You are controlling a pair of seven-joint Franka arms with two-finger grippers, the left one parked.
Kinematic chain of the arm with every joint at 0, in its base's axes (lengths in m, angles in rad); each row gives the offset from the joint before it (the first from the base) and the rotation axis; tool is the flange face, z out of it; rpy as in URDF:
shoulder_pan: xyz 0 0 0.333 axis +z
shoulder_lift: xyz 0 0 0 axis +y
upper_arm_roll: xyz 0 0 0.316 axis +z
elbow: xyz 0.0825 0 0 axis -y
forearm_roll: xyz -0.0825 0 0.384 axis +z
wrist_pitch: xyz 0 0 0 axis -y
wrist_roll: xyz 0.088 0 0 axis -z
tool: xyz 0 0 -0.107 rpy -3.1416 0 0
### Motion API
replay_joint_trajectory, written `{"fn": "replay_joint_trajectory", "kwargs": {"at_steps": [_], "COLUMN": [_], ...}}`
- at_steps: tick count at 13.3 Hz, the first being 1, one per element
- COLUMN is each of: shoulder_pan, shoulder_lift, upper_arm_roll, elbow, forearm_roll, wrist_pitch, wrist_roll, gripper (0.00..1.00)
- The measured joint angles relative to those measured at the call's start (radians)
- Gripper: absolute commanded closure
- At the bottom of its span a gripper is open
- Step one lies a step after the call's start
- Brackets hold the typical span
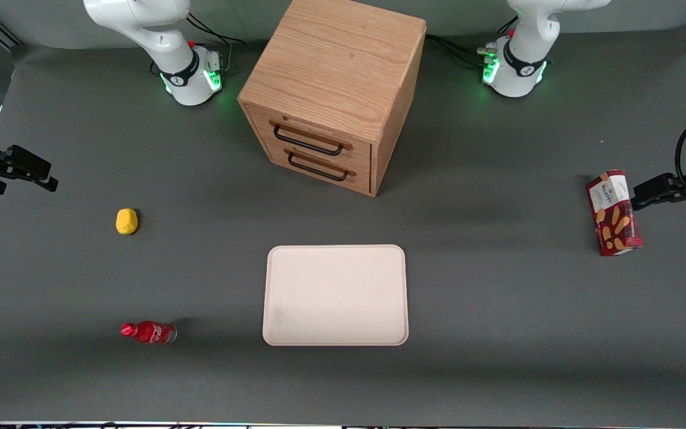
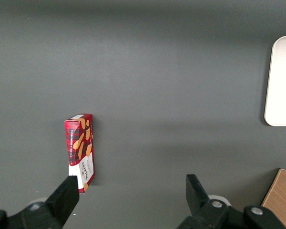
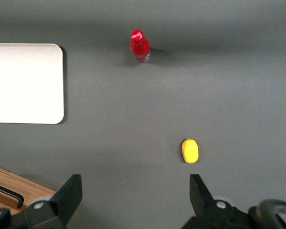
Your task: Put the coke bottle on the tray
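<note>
A: Nearest the front cam, what do we mark?

B: The coke bottle (image 1: 149, 332), lying on its side on the grey table (image 1: 498, 333) toward the working arm's end; red cap, white lettering. It's apart from the tray (image 1: 336, 295), w/ bare table between them.

A: And the tray?

B: Flat, cream-white, approx. mid-table, nothing on it. It sits in front of the wooden cabinet (image 1: 334, 89), w/ a gap between them.

A: Next, farther back?

B: We note a small yellow lump (image 1: 127, 221), farther from the cam than the bottle, same end of the table. Toward the parked arm's end lies a red snack box (image 1: 613, 213).

A: The gripper?

B: The gripper (image 3: 136, 191) hangs high above the table, at the working arm's end, well apart from the bottle. Fingers (image 3: 69, 193) spread wide, nothing between them.
</note>
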State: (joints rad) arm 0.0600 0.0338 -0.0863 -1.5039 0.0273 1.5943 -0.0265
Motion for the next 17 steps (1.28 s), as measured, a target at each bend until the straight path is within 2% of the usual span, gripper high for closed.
{"fn": "replay_joint_trajectory", "kwargs": {"at_steps": [13, 15, 17], "shoulder_pan": [0.003, 0.003, 0.003], "shoulder_lift": [-0.001, 0.015, 0.090], "upper_arm_roll": [0.000, 0.000, 0.000], "elbow": [0.002, 0.040, 0.150], "forearm_roll": [0.000, -0.002, -0.003], "wrist_pitch": [-0.001, -0.007, -0.069], "wrist_roll": [-0.001, -0.001, -0.001], "gripper": [0.00, 0.00, 0.00]}}
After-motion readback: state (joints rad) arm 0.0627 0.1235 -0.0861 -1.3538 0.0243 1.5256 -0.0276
